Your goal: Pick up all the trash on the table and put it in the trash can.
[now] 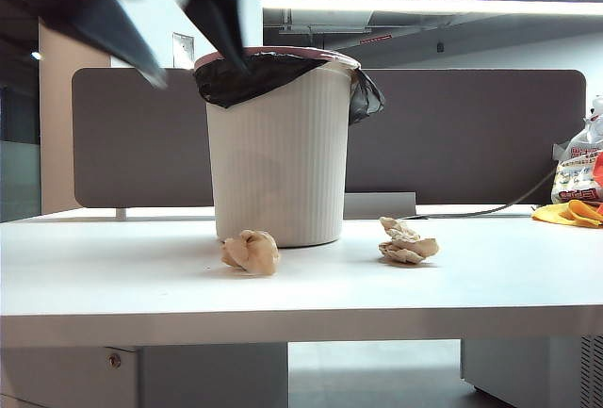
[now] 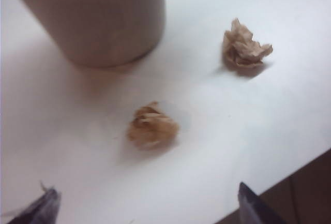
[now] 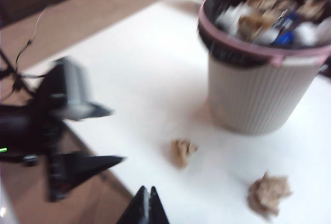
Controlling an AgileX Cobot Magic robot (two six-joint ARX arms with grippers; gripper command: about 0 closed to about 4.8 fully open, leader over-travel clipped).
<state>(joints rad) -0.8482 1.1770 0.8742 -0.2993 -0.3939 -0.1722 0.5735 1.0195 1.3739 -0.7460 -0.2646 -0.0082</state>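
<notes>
the trash can [image 1: 279,158] is set on the table [image 1: 113,276], already filled with scraps. two crumpled paper balls [image 1: 251,252] [image 1: 406,241] are left before its base, apart. the left gripper [image 1: 179,36] is held spread and empty in front of the can. the right gripper [image 3: 145,207] is seen pinched together, empty, away from the can.

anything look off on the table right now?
Two crumpled paper wads lie on the table in front of the trash can, not in it. The can stands upright, fairly full in the right wrist view. Left gripper is out in front of the can, jaws open and empty; right gripper is shut.
</notes>
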